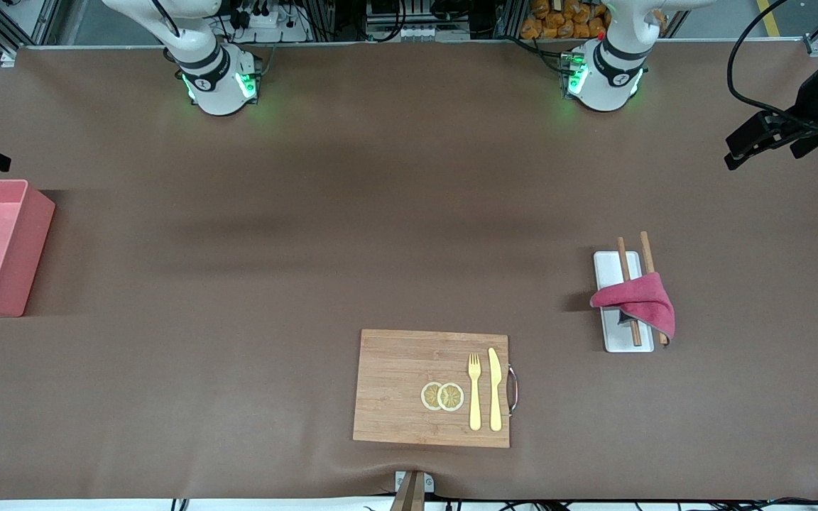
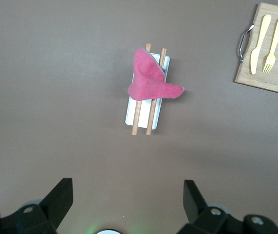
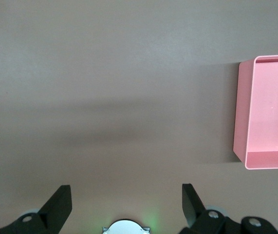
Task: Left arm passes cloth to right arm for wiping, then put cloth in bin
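Observation:
The magenta-red cloth (image 1: 640,301) lies draped over two wooden chopsticks (image 1: 623,259) on a small white tray (image 1: 622,341), toward the left arm's end of the table. The left wrist view looks down on the cloth (image 2: 151,80) from high up. My left gripper (image 2: 128,200) is open and empty; in the front view it (image 1: 739,149) hangs high at that end. The pink bin (image 1: 36,248) stands empty at the right arm's end. My right gripper (image 3: 126,202) is open and empty, high over bare table beside the bin (image 3: 241,112).
A wooden board (image 1: 395,387) with a yellow fork (image 1: 474,390), a yellow knife (image 1: 495,389) and two lemon slices (image 1: 442,396) lies nearer the front camera than the tray. The board's metal handle (image 1: 513,389) faces the tray. Both arm bases stand along the table's back edge.

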`<state>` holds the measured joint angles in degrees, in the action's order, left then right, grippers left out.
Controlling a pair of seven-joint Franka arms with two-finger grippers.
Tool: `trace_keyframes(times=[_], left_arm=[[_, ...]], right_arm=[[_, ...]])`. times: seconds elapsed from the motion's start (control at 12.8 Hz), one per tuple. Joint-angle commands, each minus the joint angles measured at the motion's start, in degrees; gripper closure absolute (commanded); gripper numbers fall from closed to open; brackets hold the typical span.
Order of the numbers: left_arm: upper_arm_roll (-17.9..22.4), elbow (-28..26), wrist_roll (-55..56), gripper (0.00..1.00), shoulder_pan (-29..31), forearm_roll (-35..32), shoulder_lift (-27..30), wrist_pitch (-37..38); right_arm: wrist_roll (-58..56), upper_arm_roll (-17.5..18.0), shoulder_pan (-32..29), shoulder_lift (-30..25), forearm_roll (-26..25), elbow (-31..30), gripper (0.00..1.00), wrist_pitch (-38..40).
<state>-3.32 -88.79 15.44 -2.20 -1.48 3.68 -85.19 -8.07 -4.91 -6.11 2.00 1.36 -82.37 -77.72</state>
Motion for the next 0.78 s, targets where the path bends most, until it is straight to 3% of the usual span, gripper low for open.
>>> trace_keyframes(times=[0.0,0.23,0.55,0.7], left_arm=[[-0.20,-0.24,-0.76,0.00,0.36,-1.51,-0.43,0.12],[-0.02,-4.53,-0.85,0.00,0.62,-1.60,-2.01,-5.22],[0.07,-15.68,-0.84,0.00,2.90,-1.60,-2.89,-21.28],[0.16,-16.86,-0.93,0.00,3.35,-1.60,-8.05,-27.46]], right_arm=[[-0.54,0.07,-3.37,2.91,0.22,0.54,0.00,0.73],[-0.54,-0.02,-4.17,3.80,-3.29,0.45,0.00,0.73],[-0.10,-1.69,-4.25,8.01,-3.47,0.45,0.00,0.29],[-0.01,-1.60,-4.69,9.77,-2.95,0.45,0.00,-1.02]])
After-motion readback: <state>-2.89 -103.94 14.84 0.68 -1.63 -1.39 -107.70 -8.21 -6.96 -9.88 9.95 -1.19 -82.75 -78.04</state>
